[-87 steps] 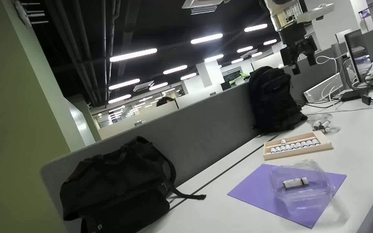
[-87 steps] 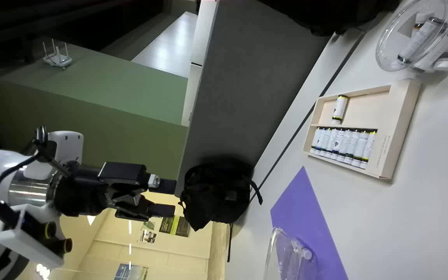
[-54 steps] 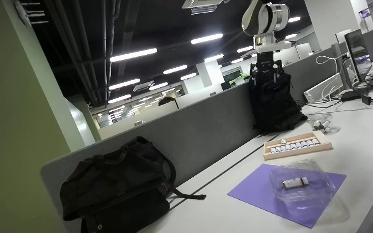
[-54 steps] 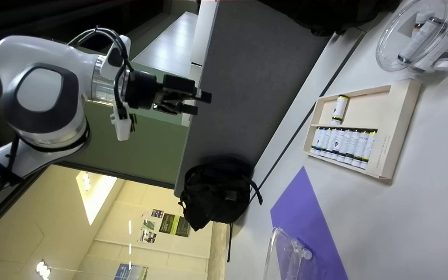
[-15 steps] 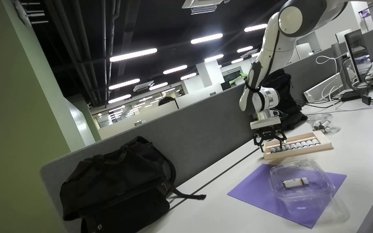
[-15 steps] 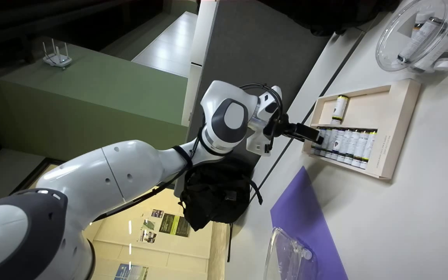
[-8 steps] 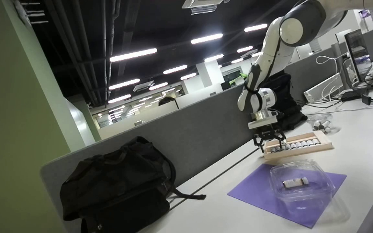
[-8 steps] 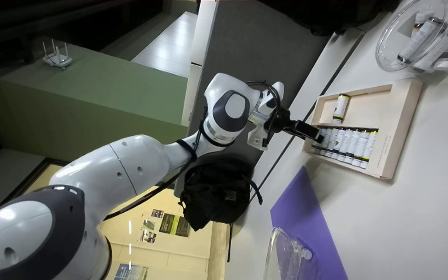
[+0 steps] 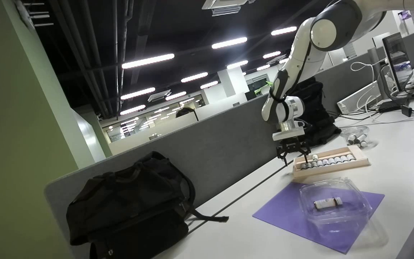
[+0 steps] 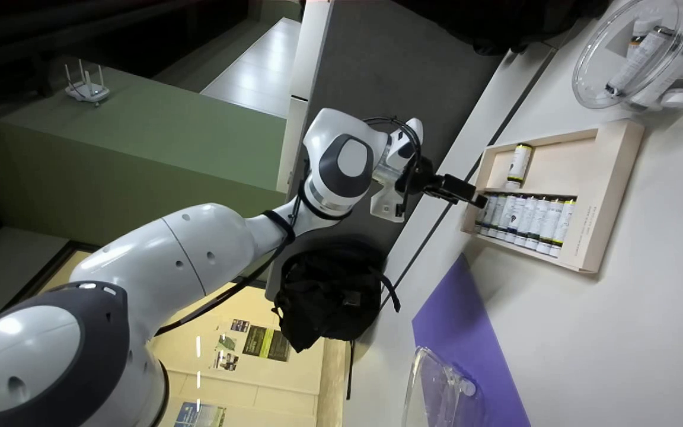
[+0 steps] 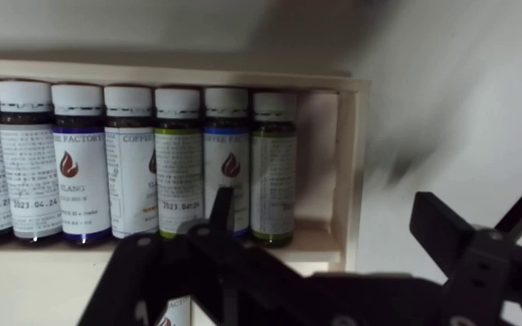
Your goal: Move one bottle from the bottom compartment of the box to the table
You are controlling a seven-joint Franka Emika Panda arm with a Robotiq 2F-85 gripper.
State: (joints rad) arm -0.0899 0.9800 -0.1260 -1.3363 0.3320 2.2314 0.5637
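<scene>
The pale wooden box lies on the white table; it also shows in an exterior view and the wrist view. One compartment holds a row of white-labelled bottles, lying side by side, also in the wrist view. A lone bottle lies in the larger compartment. My gripper is open and empty above the row's end. In the wrist view, the gripper has one finger over the second bottle from the end, the other beyond the box wall over the table.
A purple mat bears a clear plastic container with one bottle. Another clear container with several bottles stands past the box. Black backpacks lean on the grey partition.
My arm has come down from high up to the box. Over the last half second the gripper rose slightly and shifted toward the partition. The box has shifted very slightly.
</scene>
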